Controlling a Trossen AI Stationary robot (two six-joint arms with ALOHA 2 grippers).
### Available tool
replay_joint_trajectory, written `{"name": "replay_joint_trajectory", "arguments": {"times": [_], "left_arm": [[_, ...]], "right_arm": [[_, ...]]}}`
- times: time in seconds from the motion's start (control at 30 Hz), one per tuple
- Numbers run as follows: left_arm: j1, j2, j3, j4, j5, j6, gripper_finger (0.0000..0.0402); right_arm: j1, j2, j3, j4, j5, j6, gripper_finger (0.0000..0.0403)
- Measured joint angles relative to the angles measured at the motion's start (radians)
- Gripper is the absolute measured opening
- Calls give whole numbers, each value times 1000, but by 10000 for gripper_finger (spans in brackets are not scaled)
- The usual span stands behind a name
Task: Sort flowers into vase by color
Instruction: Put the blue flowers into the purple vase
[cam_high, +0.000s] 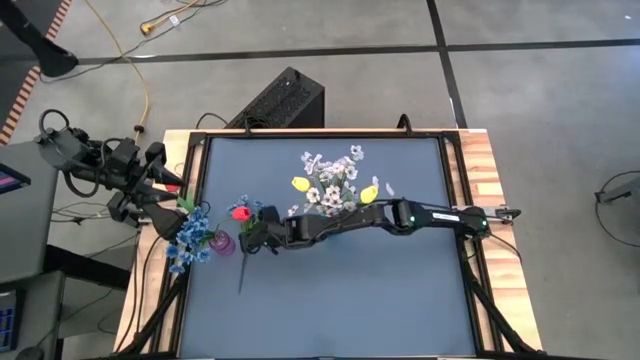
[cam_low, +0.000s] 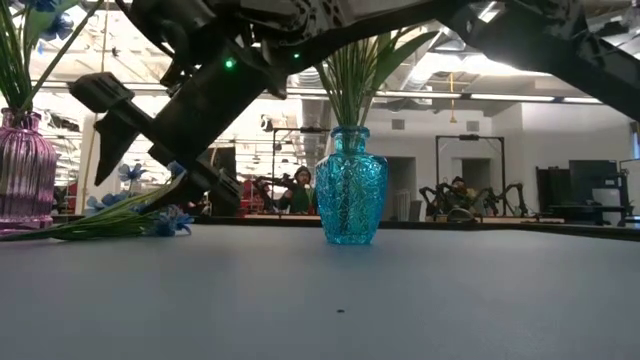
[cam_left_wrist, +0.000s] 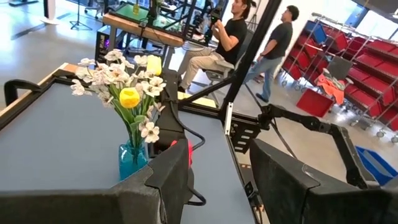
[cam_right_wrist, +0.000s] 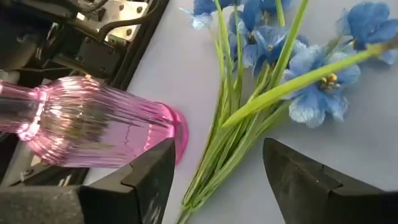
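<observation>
The right gripper (cam_high: 250, 238), jaws apart over a blue spray (cam_right_wrist: 273, 81) lying flat, sits at three o'clock of the pink vase (cam_high: 223, 243), likely its destination.

Overall light: from where I sit, the low view reads backlit and uneven.
Source: I see ceiling lights (cam_low: 560, 98) glowing in the low view.
Shadows: soft and faint on the worktop (cam_high: 400, 290).
Glare: highlights streak the pink vase (cam_right_wrist: 93, 130).
Blur: the right tool (cam_right_wrist: 214, 180) fingers look soft up close; the blue flowers (cam_right_wrist: 311, 93) slightly smeared.
Silhouette: arm (cam_low: 200, 90) dark against the room.
</observation>
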Motion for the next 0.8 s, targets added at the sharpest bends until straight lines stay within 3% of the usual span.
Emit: {"name": "replay_joint_trajectory", "arguments": {"times": [0.2,0.4,0.5,0.6,0.8], "left_arm": [[0,0,0,0,-4,-15,160],[0,0,0,0,-4,-32,160],[0,0,0,-1,-5,-34,160],[0,0,0,0,-4,-38,160],[0,0,0,-1,-4,-41,160]], "right_arm": [[-12,8,0,-4,-3,23,270],[-18,76,1,134,-58,91,269],[-18,97,3,188,-83,123,249],[-9,99,3,185,-84,129,195],[9,96,2,177,-49,79,26]]}}
